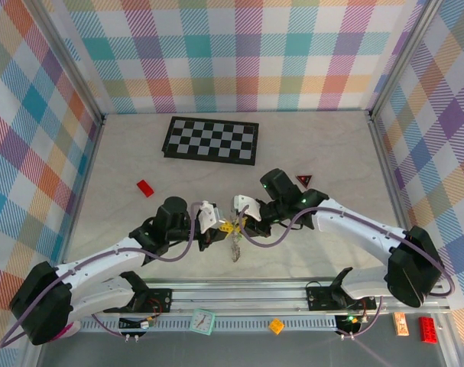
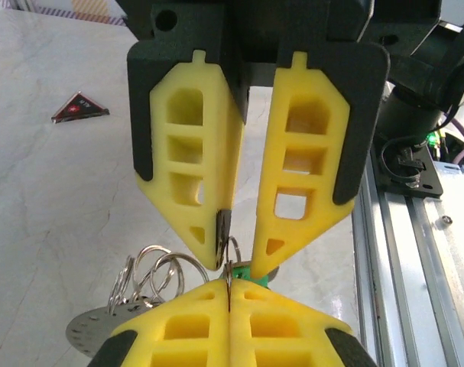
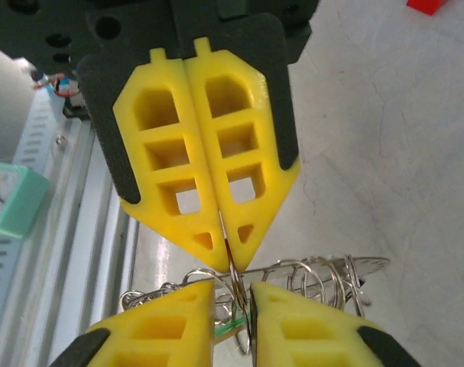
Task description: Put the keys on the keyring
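Observation:
Both grippers meet above the near middle of the table. The keyring (image 1: 235, 249) hangs tilted between them, a flat grey ring (image 2: 85, 333) fringed with wire loops (image 3: 317, 277). My left gripper (image 2: 228, 287) is shut on a thin wire loop at the ring's rim, also seen from the right wrist (image 3: 225, 256). My right gripper (image 3: 232, 297) stands slightly open, its fingertips (image 2: 213, 252) on either side of the same loop. A key with a green head (image 2: 256, 269) sits just behind the pinch. The rest of that key is hidden by the fingers.
A black-and-white checkerboard (image 1: 211, 140) lies at the back. A small red brick (image 1: 144, 188) sits left and a red triangle (image 1: 303, 180) right of centre. The metal rail (image 1: 239, 294) runs along the near edge, with a teal clock (image 1: 202, 321) in front.

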`<state>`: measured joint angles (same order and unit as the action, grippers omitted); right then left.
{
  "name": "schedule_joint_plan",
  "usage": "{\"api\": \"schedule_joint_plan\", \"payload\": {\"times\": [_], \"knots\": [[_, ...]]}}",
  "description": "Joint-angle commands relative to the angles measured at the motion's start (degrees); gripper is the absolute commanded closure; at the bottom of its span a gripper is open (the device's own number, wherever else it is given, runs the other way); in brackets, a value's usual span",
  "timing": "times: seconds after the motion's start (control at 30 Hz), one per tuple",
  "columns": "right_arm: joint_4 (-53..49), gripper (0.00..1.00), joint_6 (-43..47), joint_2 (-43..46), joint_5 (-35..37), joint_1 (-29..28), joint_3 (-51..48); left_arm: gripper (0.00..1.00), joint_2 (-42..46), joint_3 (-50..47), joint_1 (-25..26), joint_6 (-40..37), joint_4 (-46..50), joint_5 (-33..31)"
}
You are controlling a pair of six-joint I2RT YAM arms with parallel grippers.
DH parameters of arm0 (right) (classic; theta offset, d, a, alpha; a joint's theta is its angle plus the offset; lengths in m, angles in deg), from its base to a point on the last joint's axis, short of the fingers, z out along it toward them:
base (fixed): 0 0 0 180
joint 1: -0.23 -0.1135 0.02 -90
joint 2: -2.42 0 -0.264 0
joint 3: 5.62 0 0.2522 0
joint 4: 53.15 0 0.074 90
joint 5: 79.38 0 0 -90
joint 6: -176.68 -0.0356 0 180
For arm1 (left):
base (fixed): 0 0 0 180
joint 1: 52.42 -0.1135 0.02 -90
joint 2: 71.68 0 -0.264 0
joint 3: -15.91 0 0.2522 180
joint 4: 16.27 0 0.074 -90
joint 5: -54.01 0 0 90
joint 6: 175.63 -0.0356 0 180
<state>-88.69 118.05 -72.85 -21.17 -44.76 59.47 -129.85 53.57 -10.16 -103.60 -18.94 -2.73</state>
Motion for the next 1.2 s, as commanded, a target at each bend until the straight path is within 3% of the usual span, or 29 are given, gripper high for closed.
{"api": "schedule_joint_plan", "payload": {"times": [0.0, 0.87, 0.97, 1.1, 1.17], "knots": [[5.0, 0.73, -2.9, 1.3, -5.3, 0.9, -1.8, 1.00, 0.6, -2.1, 0.2, 2.1, -7.3, -0.5], [11.1, 0.73, -5.1, -1.6, -4.9, 1.9, -4.8, 1.00, 2.2, -5.5, 0.2, 3.5, -13.4, -0.3], [11.7, 0.78, -5.4, -1.0, -5.9, 2.4, -5.5, 1.00, 2.4, -5.9, 0.1, 3.7, -14.4, -0.3], [11.9, 0.98, -5.0, -0.7, -7.9, 2.5, -5.6, 1.00, 2.4, -6.3, 0.1, 4.0, -15.5, -0.4], [11.8, 1.00, -4.5, -0.4, -8.7, 2.5, -5.5, 1.00, 2.4, -6.3, 0.1, 4.2, -15.4, -0.8]]}}
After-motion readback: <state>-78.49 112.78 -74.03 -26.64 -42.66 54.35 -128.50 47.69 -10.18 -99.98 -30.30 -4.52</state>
